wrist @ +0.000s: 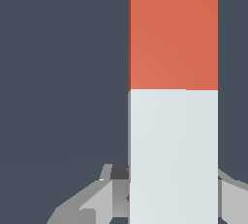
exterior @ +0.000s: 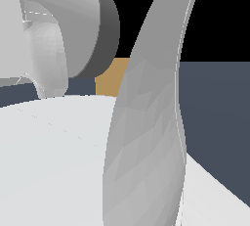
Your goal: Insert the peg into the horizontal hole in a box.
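In the wrist view the peg (wrist: 173, 97) fills the middle, with its orange-red part (wrist: 173, 31) far from the gripper and its white part (wrist: 173, 155) near it. My gripper (wrist: 172, 201) has a grey finger (wrist: 104, 196) on one side of the white end and another on the other side, shut against it. In the exterior view only a small tan patch of the box (exterior: 112, 76) shows behind the arm. The hole is hidden. The peg and the gripper do not show in the exterior view.
White and grey arm links (exterior: 146, 137) fill most of the exterior view and block the scene. A dark blue-grey floor (exterior: 215, 112) lies behind them and also forms the background in the wrist view (wrist: 58, 72).
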`<state>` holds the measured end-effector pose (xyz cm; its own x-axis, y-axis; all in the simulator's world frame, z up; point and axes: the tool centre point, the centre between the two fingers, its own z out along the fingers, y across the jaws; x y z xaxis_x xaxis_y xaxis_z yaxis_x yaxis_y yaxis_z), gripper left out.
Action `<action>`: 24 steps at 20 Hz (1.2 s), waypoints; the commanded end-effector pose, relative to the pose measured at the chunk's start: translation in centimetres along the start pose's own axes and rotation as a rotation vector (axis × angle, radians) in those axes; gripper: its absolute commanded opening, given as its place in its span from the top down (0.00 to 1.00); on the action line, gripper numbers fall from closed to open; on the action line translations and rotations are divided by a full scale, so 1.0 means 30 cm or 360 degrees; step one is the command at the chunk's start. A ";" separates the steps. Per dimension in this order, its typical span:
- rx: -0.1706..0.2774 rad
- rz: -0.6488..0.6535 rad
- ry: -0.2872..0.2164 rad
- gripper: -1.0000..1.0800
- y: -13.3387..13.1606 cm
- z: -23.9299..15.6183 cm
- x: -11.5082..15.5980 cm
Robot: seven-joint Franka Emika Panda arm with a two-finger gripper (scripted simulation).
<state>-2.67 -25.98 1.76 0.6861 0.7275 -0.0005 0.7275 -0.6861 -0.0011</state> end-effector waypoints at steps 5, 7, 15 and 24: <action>-0.0002 0.0000 0.0001 1.00 0.001 0.000 0.001; -0.0002 0.0000 0.0001 1.00 0.001 0.000 0.001; -0.0002 -0.0079 0.0000 1.00 0.005 -0.010 0.050; -0.0004 -0.0523 -0.0002 1.00 -0.021 -0.068 0.327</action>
<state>2.50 -19.99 3.26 0.4692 0.8831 -0.0025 0.8831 -0.4692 -0.0023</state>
